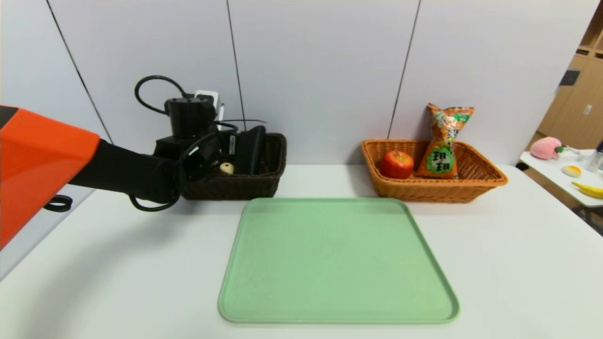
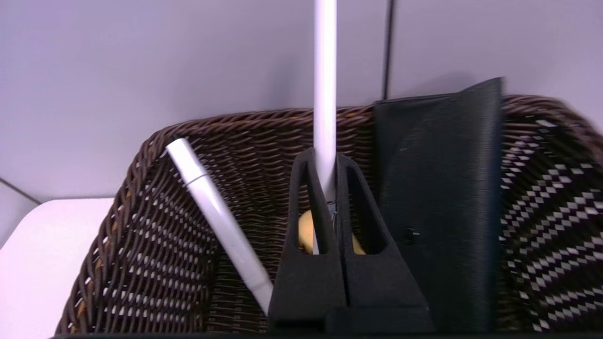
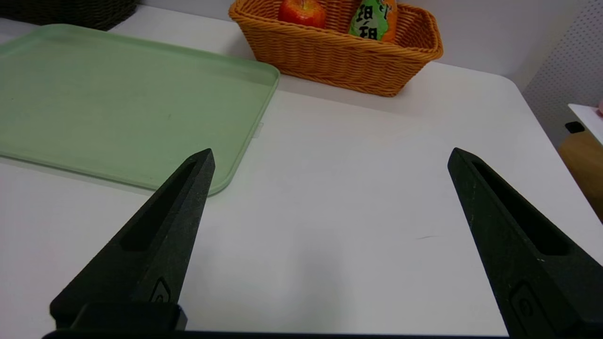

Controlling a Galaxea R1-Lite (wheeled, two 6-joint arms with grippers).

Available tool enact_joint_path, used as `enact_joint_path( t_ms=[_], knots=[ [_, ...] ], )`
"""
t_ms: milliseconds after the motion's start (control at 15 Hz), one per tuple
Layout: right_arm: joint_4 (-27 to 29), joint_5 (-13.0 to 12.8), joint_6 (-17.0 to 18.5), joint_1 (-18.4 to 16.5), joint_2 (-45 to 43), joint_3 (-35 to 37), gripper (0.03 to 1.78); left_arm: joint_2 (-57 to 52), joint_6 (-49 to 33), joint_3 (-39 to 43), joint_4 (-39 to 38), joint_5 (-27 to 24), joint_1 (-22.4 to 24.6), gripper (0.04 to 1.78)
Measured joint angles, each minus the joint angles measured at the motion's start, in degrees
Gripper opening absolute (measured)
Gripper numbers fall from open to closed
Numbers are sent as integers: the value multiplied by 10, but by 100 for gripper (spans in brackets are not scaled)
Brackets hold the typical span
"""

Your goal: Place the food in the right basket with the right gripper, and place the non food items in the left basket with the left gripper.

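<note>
My left gripper [image 2: 325,162] hangs inside the dark brown left basket [image 1: 264,183], shut on an upright white pen [image 2: 325,94]. Leaning in the same basket are a second white pen [image 2: 212,221] and a flat black object [image 2: 438,197], and a small yellowish round thing [image 1: 226,168] lies on its floor. The orange right basket [image 1: 471,188] holds a red apple [image 1: 396,164] and an orange-and-green snack bag [image 1: 443,146]. My right gripper [image 3: 330,155] stands open with nothing between its fingers, low over the white table beside the green tray [image 3: 118,103]; the head view does not show it.
The green tray [image 1: 337,261] lies at the table's centre with nothing on it. A grey panelled wall stands close behind both baskets. A side table [image 1: 560,181] at the far right carries a toy peach and a banana.
</note>
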Motion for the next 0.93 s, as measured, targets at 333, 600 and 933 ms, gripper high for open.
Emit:
enact_joint_path(
  t_ms=[333,600,933],
  knots=[
    [0,1,0,0,0,2,171,22,2,0,2,0,11,5],
    [0,1,0,0,0,1,171,27,-5,6,-5,2,14,72],
    [1,2,1,0,0,0,171,29,8,18,-79,-1,19,119]
  ],
)
